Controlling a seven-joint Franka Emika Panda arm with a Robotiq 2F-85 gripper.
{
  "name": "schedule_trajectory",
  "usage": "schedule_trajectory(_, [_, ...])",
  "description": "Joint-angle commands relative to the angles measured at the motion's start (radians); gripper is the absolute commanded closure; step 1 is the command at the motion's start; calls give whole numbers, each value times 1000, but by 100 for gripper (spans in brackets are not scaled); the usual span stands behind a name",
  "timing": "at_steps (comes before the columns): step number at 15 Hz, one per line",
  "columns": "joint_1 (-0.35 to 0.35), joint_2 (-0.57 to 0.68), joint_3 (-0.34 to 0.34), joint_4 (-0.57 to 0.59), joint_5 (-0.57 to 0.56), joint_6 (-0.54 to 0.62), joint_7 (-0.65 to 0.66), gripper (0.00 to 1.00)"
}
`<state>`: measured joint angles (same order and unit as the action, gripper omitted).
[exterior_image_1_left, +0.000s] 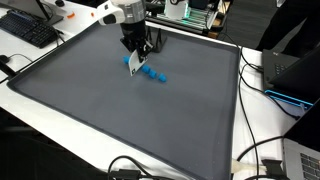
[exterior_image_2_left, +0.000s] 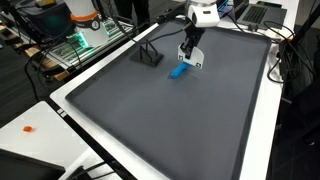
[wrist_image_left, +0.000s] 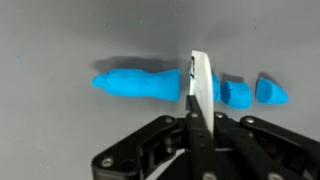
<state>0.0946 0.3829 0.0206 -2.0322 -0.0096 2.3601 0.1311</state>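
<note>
My gripper (wrist_image_left: 200, 114) is shut on a thin white blade (wrist_image_left: 200, 78) that stands edge-down across a blue clay-like roll. The long part of the roll (wrist_image_left: 138, 84) lies left of the blade, and three short cut pieces (wrist_image_left: 236, 93) (wrist_image_left: 270, 92) lie right of it. In both exterior views the gripper (exterior_image_1_left: 135, 52) (exterior_image_2_left: 189, 55) hangs low over the blue roll (exterior_image_1_left: 152, 73) (exterior_image_2_left: 178, 71), near the far side of a large grey mat (exterior_image_1_left: 120, 120) (exterior_image_2_left: 170, 120).
A black stand (exterior_image_2_left: 148, 54) sits on the mat near the gripper. A keyboard (exterior_image_1_left: 30, 30) and cables lie beyond the mat's edge, and a laptop (exterior_image_1_left: 298, 75) sits beside it. A small orange item (exterior_image_2_left: 28, 128) lies on the white table border.
</note>
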Motion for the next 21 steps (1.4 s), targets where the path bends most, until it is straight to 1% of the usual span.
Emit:
schedule_trajectory(1, [-15,-49,-7,-33,-10,-12,-12,99])
schedule_trajectory(9, [-39,-57,-34,-45,-29,-8,-20,99])
schedule_trajectory(14, [-56,-38,-31,-48,-17,1,-47,99])
schedule_trajectory(21, [-59,-2,-17,-56,-1,13,-83,99])
